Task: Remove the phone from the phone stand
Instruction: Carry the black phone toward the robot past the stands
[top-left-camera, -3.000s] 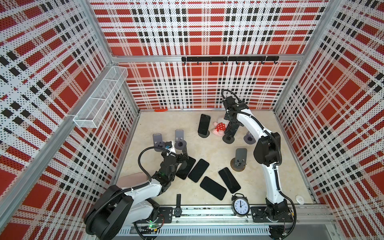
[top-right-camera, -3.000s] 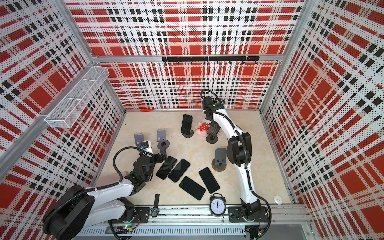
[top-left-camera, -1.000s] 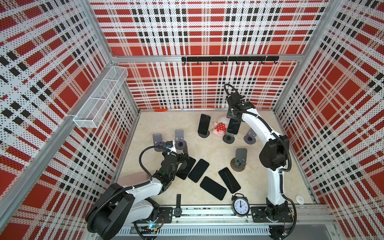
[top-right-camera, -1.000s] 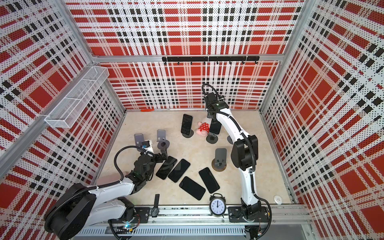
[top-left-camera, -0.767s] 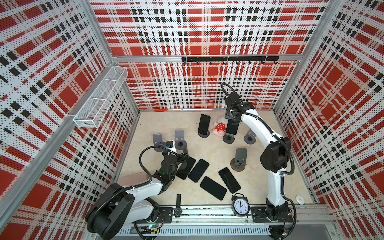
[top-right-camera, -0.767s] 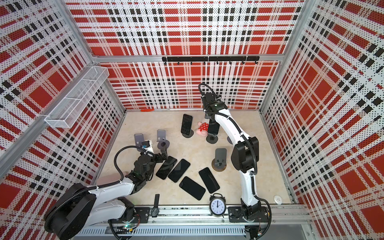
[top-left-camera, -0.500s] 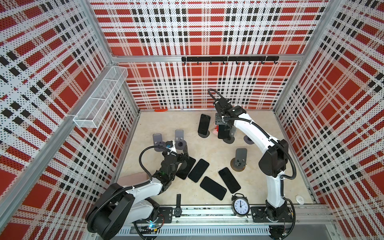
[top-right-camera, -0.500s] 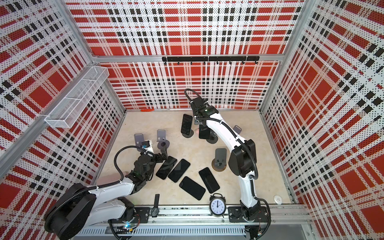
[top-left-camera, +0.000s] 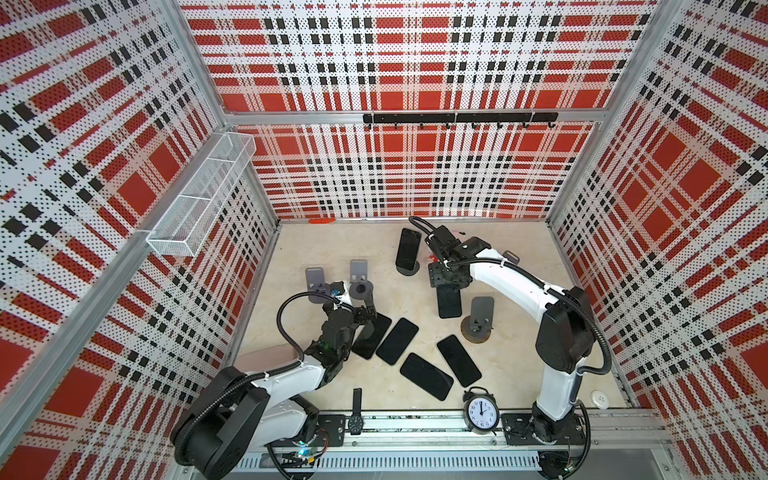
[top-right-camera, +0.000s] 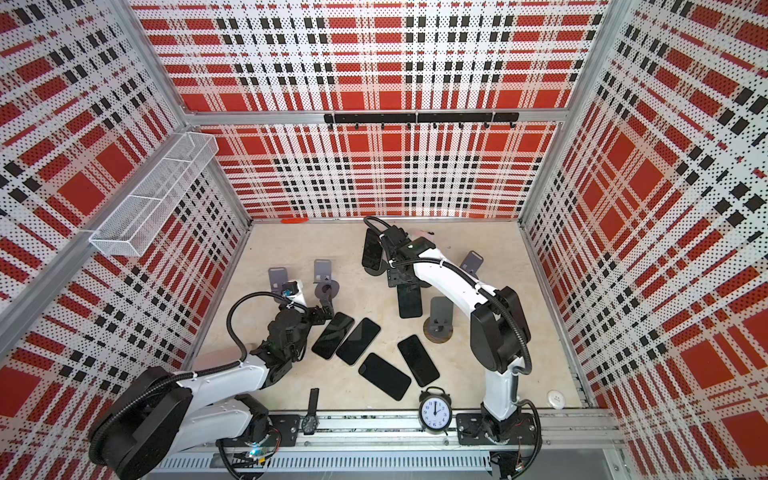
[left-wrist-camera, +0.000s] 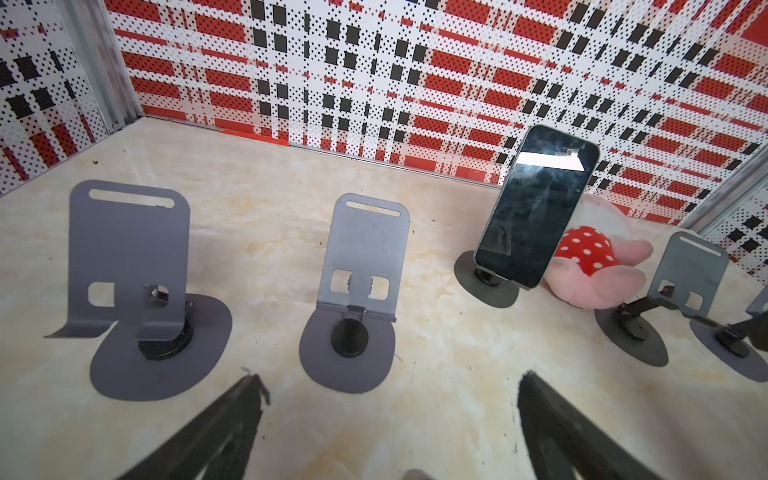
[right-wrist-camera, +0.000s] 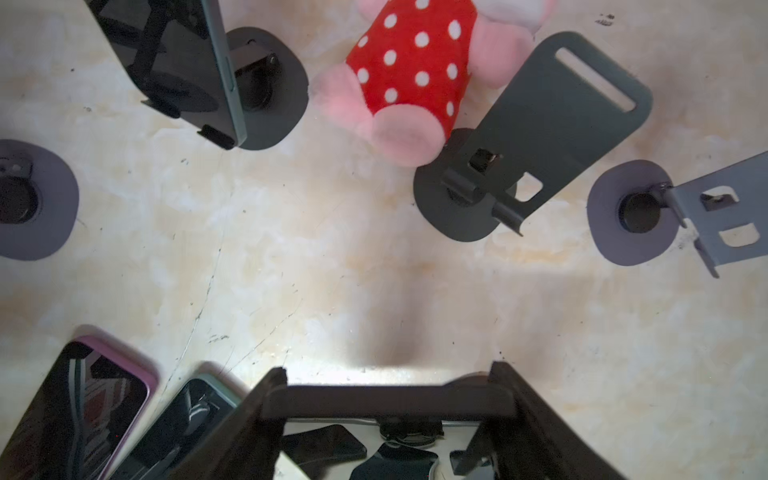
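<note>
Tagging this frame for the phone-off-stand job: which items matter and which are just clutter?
Job:
- phone in right gripper
- second phone on its stand
- empty stands
- four flat phones
- left gripper, open

Lying about:
- plush toy
- alarm clock
- wristwatch
- wire basket

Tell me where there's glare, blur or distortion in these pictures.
Left wrist view: a bright glare strip on the standing phone; the fingers near the lens look soft. Right wrist view: a dim shadow on the table by the held phone, whose screen mirrors clutter. In both top views: even light, sharp, wall lines bowed by the wide lens.
</note>
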